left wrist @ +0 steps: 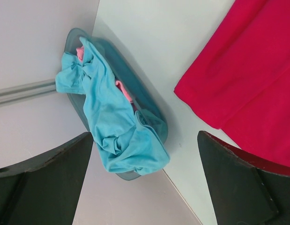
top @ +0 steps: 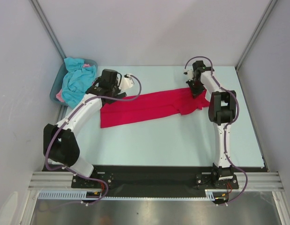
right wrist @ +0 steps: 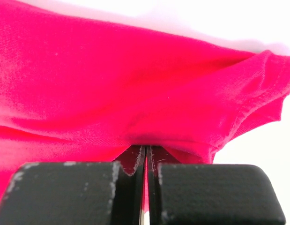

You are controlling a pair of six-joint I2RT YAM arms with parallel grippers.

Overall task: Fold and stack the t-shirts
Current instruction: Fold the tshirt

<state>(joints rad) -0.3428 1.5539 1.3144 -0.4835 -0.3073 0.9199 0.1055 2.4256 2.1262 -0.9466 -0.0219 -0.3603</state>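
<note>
A crimson red t-shirt (top: 145, 108) lies stretched out as a long band across the middle of the table. My right gripper (top: 197, 91) is shut on its right end. In the right wrist view the two black jaws (right wrist: 145, 150) stand pressed together with a thin fold of the red cloth (right wrist: 112, 79) pinched between them. My left gripper (top: 99, 91) hangs open over the shirt's left end and holds nothing. Its wide-apart fingers (left wrist: 145, 136) frame a crumpled turquoise t-shirt (left wrist: 107, 117) and a bit of pink t-shirt (left wrist: 125, 91), with the red cloth (left wrist: 248, 70) to the right.
The turquoise shirt (top: 77, 82) and the pink one (top: 59, 96) spill out of a grey-blue tub (top: 93, 62) in the back left corner, against the left wall. White walls enclose the table on three sides.
</note>
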